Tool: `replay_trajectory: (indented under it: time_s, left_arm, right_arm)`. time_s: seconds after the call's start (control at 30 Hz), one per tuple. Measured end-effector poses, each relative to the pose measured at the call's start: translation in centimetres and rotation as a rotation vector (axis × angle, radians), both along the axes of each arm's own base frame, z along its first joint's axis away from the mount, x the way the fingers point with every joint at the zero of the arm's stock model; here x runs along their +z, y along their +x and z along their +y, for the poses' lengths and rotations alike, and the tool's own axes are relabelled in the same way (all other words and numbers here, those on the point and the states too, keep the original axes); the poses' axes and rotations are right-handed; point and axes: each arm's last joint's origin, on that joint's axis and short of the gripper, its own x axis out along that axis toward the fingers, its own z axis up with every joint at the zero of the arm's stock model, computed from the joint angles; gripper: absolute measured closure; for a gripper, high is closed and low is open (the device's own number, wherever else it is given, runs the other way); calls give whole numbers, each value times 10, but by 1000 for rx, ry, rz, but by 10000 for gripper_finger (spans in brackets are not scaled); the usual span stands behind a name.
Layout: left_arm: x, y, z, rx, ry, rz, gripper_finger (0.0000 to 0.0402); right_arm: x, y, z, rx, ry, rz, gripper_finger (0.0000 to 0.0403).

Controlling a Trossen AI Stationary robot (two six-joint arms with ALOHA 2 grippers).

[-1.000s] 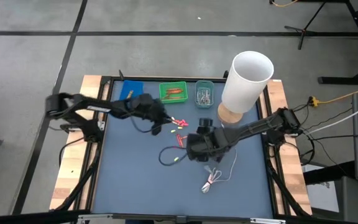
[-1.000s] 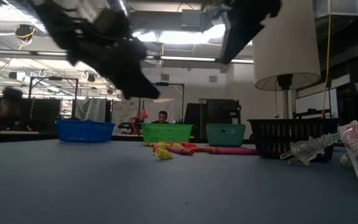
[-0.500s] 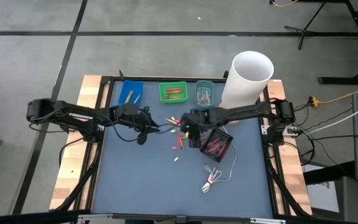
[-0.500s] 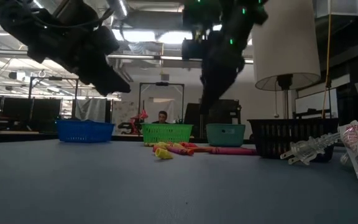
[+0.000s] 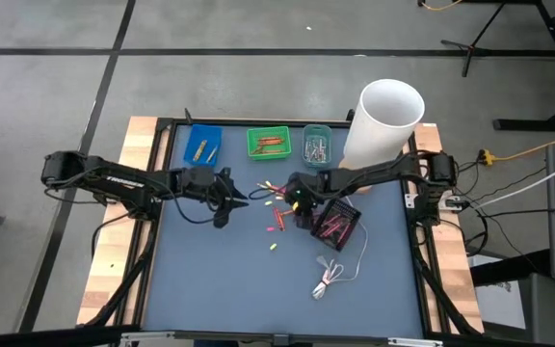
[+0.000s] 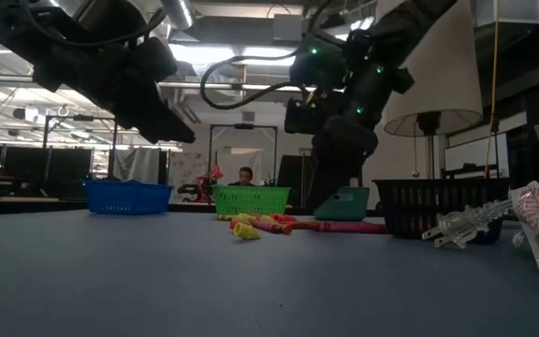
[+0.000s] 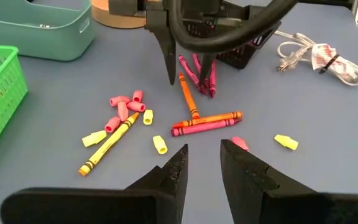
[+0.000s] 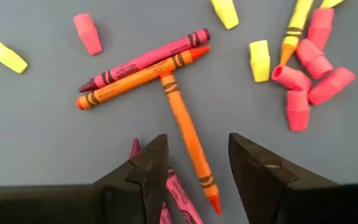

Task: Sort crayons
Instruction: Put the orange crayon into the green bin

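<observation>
Two dark, slim jointed arms, matte black all over. The left arm (image 5: 114,178) carries white lettering along its forearm, the right arm (image 5: 374,175) glows with small green lights, black cables loop beside both wrists, and the fingers (image 7: 173,177) are blunt black wedges.

Three small trays (image 5: 267,143) sit in a row along the far edge of the surface (image 5: 210,280), with the lamp (image 5: 382,125) to their right. The crayons (image 5: 279,200) lie scattered mid-surface, between the left pincer (image 5: 243,200) and right pincer (image 5: 297,200). A basket (image 5: 336,221) stands just right of them, the coiled cable (image 5: 333,276) nearer the front.
</observation>
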Motion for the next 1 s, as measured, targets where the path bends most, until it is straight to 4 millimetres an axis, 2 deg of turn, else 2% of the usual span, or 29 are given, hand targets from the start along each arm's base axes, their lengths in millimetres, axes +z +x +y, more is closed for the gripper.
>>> replay_trajectory:
  time_s: [0.23,0.43,0.8,1.0]
  left_arm:
    - [0,0,-3,-14,0,1,322]
    - [0,0,-3,-14,0,4,322]
    - [-1,0,-3,-15,1,8,322]
    - [-1,0,-3,-15,1,9,322]
  right_arm:
    - [-20,4,0,7,1,-3,235]
    - [-27,8,0,27,-4,-10,243]
    - [-28,8,0,21,-12,-13,342]
    - [-28,9,0,21,-12,-21,381]
